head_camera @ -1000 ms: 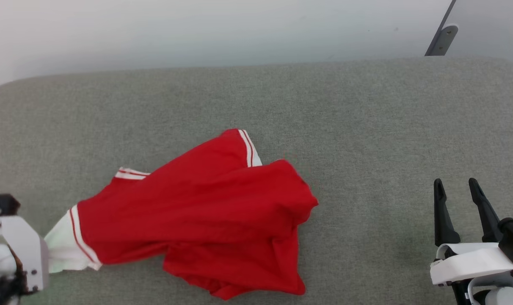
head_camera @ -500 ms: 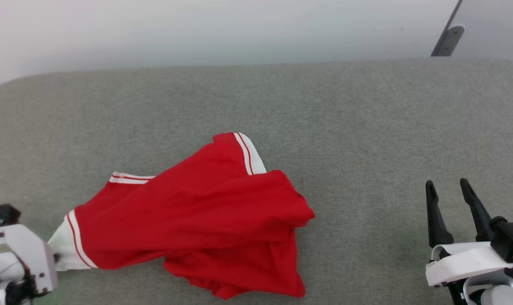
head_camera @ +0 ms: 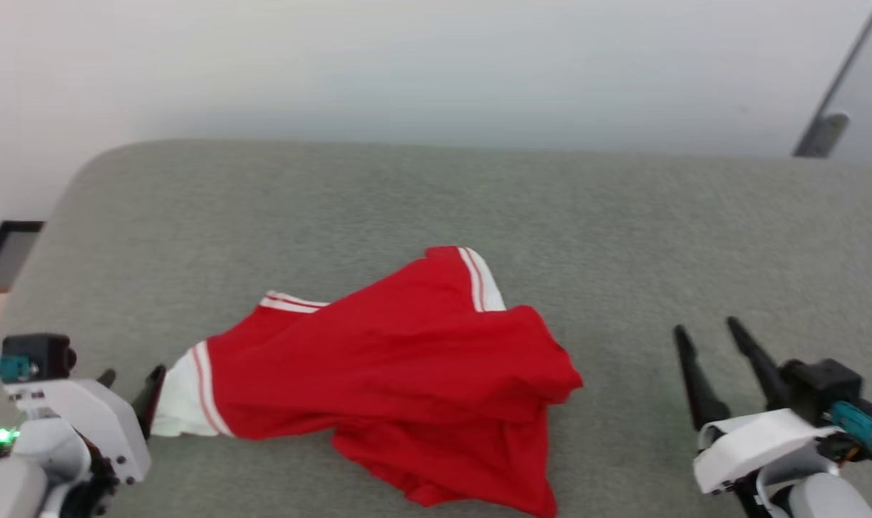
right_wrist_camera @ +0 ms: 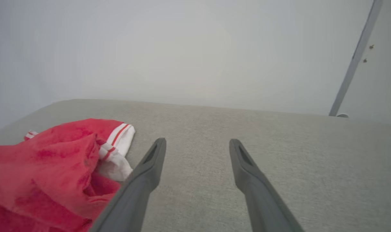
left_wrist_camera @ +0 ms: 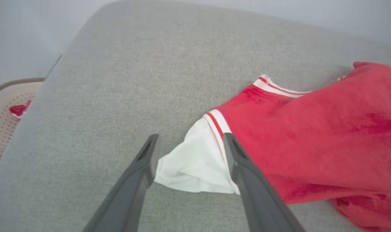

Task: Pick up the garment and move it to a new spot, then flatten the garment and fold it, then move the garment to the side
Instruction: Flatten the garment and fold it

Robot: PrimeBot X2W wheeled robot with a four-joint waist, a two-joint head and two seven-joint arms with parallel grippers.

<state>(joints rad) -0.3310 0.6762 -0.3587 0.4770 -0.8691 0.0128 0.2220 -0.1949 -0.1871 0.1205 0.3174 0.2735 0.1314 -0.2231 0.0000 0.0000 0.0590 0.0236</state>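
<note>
Left gripper — skinny black fingers, boxy white shell with screws, green light at 9 o'clock. Right gripper: curvier white shell, teal plug at 3 o'clock.

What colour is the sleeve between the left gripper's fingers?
Sleeve: white with red-striped trim; clearest in left wrist view.

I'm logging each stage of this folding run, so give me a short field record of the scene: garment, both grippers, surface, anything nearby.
surface: grey cushion
garment: red garment, crumpled and unfolded, lying on the cushion
left gripper: left gripper open, jaws either side of the white sleeve, not pinching it
right gripper: right gripper open, over bare cushion, apart from the garment
nearby: beige perforated basket beyond the cushion's edge, with red-and-white cloth inside
</note>
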